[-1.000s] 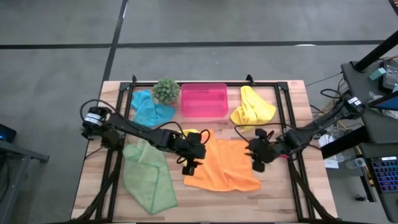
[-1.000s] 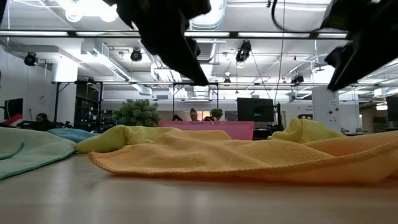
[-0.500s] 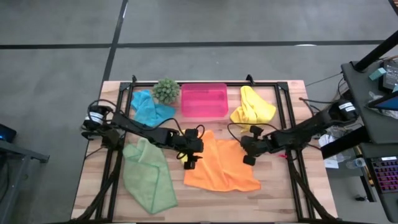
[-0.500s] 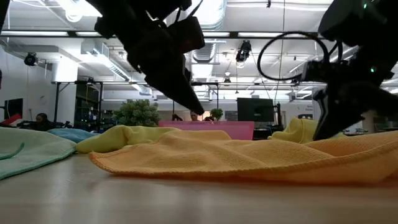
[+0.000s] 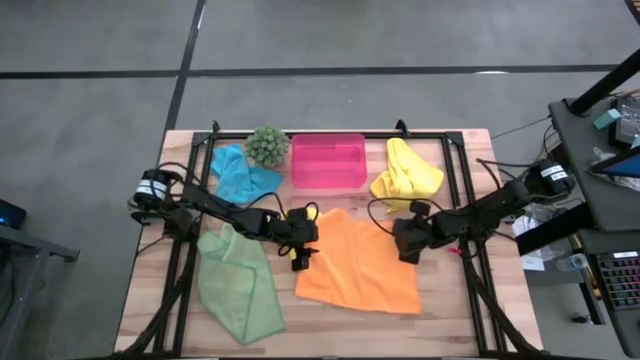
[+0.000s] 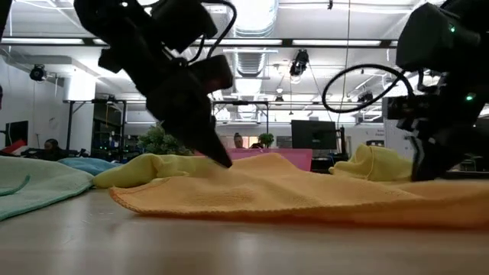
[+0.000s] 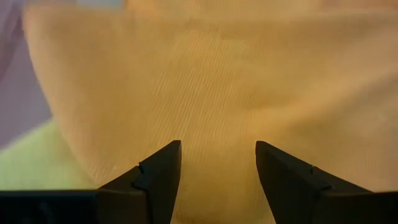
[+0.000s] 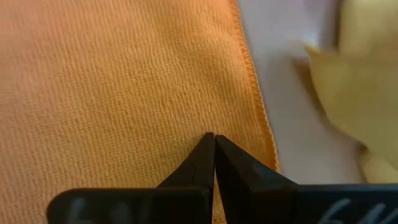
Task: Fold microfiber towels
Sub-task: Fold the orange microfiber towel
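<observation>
Right gripper's fingers [image 8: 214, 158] press onto orange towel [image 5: 360, 265].

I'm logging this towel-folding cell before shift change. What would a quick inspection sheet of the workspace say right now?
Surface: wooden table with a black frame on it.
Job's things: orange towel spread flat mid-table; light green towel at the left; teal towel and yellow towel bunched at the far side; another yellow towel peeks out beside the orange one.
Clutter: pink tray and small spiky plant at the far edge.
Grippers: left claw open over the orange towel's left edge; right claw shut, tips on the towel near its right hem.
Cables: black loops on both arms.
Surroundings: grey floor; desk with equipment at the right.
</observation>
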You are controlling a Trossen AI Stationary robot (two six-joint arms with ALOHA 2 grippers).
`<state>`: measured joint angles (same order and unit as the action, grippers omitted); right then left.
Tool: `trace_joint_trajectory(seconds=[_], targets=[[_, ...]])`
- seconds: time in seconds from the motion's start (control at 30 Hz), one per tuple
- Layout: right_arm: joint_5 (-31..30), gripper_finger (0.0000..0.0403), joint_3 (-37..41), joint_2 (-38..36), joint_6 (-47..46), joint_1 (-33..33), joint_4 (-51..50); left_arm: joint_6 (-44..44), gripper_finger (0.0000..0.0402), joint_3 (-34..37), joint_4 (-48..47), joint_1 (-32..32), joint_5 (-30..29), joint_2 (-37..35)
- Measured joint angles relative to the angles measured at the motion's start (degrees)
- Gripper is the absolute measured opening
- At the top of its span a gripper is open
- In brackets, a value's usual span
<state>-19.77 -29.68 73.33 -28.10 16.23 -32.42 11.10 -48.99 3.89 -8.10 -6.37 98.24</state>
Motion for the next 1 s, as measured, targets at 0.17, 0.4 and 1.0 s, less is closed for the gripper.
trace_joint_trajectory(seconds=[0.17, 0.4, 1.0], targets=[[1.11, 0.0008, -1.69, -4.63, -1.22, -0.02, -10.05, 0.6, 0.0191, 0.17, 0.24, 0.0, -0.02, 0.0], [0.54, 0.0008, -3.31, -11.86, -5.1, 0.28, -11.09, -2.87, 0.0191, -0.81, -3.56, 0.0, 0.1, -4.55], [0.25, 0.0008, -2.79, -8.89, -2.83, 4.55, 10.32, -5.93, 0.0191, 6.03, -10.52, 5.88, -18.85, -5.11]])
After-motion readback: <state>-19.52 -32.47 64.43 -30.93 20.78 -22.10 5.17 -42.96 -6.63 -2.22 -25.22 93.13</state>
